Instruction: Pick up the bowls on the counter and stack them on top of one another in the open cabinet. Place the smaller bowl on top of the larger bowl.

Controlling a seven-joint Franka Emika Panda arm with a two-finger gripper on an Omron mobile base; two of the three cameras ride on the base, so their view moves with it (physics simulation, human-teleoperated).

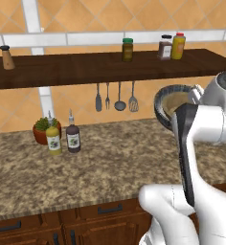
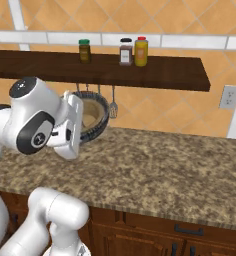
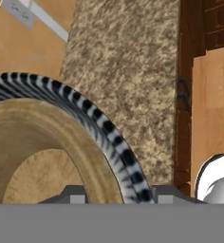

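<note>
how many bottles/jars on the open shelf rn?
5: green-lidded jar, dark spice jar, yellow bottle toward its right; two shakers at far left. Arm may hide more.

Glossy white rounded arm (image 2: pixel 50 210), black joint rings, dark strip along forearm link.

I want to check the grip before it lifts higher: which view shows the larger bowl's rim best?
The hand view: the larger bowl fills its lower left part, its ribbed rim running down between the claw tips. The left base view shows it tilted, partly behind the arm; the right base view shows it half hidden.
</note>
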